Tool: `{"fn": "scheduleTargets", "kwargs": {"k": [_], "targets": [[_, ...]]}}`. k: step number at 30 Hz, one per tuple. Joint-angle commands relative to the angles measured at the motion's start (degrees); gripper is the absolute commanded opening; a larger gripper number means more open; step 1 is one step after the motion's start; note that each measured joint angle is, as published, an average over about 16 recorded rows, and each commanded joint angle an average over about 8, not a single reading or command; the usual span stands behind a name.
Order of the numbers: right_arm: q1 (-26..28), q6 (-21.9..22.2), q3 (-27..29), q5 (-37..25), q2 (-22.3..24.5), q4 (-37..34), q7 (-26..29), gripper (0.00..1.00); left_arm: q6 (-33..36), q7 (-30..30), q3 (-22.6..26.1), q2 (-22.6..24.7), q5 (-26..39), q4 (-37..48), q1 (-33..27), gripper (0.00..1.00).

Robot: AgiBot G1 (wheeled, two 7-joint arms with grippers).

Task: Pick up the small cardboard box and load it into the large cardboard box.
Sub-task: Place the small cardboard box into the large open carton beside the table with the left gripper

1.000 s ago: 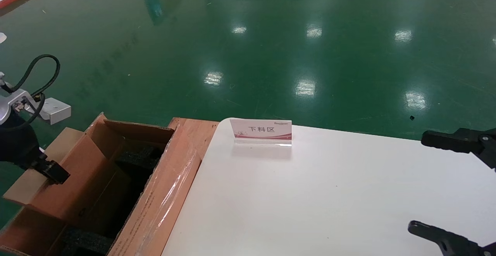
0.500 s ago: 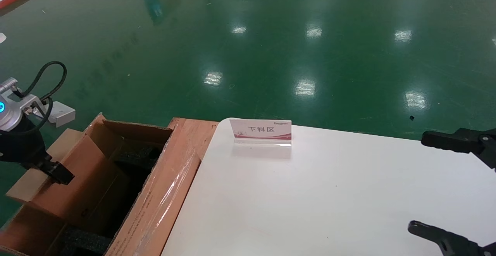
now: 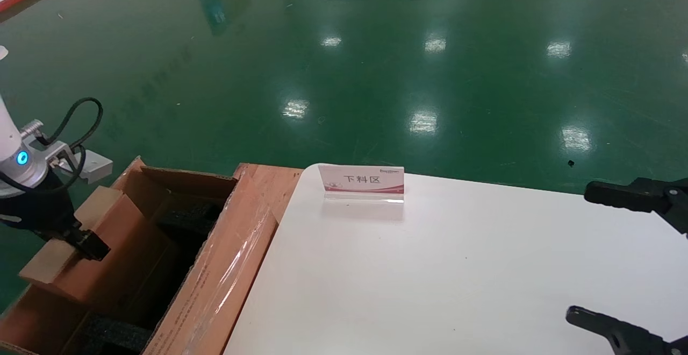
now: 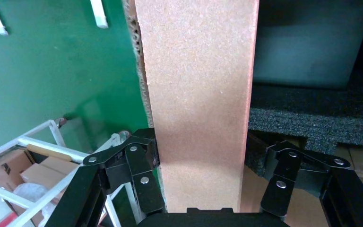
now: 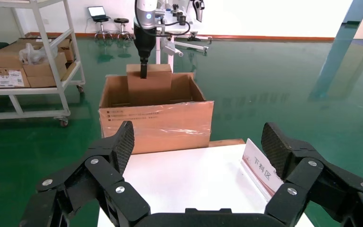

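Cardboard on cardboard at the lower left of the head view: the left gripper (image 3: 88,245) is clamped on the small cardboard box (image 3: 88,236), holding it on edge w/ its lower part already down inside the large cardboard box (image 3: 215,279). In the left wrist view the fingers (image 4: 144,177) press both faces of that carton. So pick-up looks done and loading is well on; what's left, I'd say, is to lower it fully, let go and pull the arm out.

Black foam (image 3: 188,218) sits inside the big carton, and the small one has to seat between or on those pieces; can't tell which. The taped flap (image 3: 231,269) on the table side leans close, could snag.

Moving right: white table (image 3: 430,269) w/ a little pink-and-white sign (image 3: 361,182) near its far edge, well apart from the action. At the far right edge, the right gripper (image 3: 618,258) is parked over the table, jaws spread wide, holding nothing. Green floor (image 3: 376,64) behind.
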Motion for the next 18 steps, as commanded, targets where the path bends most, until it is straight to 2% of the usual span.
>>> {"fn": "scheduleTargets", "kwargs": {"k": [1, 8, 9, 10, 16, 17, 18], "targets": [[0.0, 0.0, -0.01, 0.0, 0.0, 0.0, 0.0, 1.0, -0.24, 0.2, -0.15, 0.19, -0.4, 0.63, 1.06, 0.0], [0.01, 0.01, -0.03, 0.02, 0.01, 0.0, -0.01, 1.0, -0.09, 1.28, -0.38, 0.69, -1.5, 3.73, 3.94, 0.0], [0.01, 0.01, -0.03, 0.02, 0.01, 0.0, -0.01, 1.0, 0.02, 1.39, -0.39, 0.78, -1.62, 4.18, 4.23, 0.03], [0.01, 0.01, -0.03, 0.02, 0.01, 0.0, -0.02, 1.0, 0.11, 1.49, -0.41, 0.85, -1.72, 4.53, 4.46, 0.13], [0.0, 0.03, -0.04, 0.03, 0.02, -0.01, -0.02, 1.0, 0.46, 1.69, -0.5, 1.32, -2.17, 6.23, 5.55, 0.88], [0.0, 0.03, -0.04, 0.03, 0.02, -0.01, -0.02, 1.0, 0.48, 1.69, -0.51, 1.36, -2.2, 6.35, 5.64, 0.97], [-0.01, 0.03, -0.04, 0.03, 0.02, -0.02, -0.02, 1.0, 0.51, 1.69, -0.52, 1.4, -2.24, 6.49, 5.73, 1.0]]}}
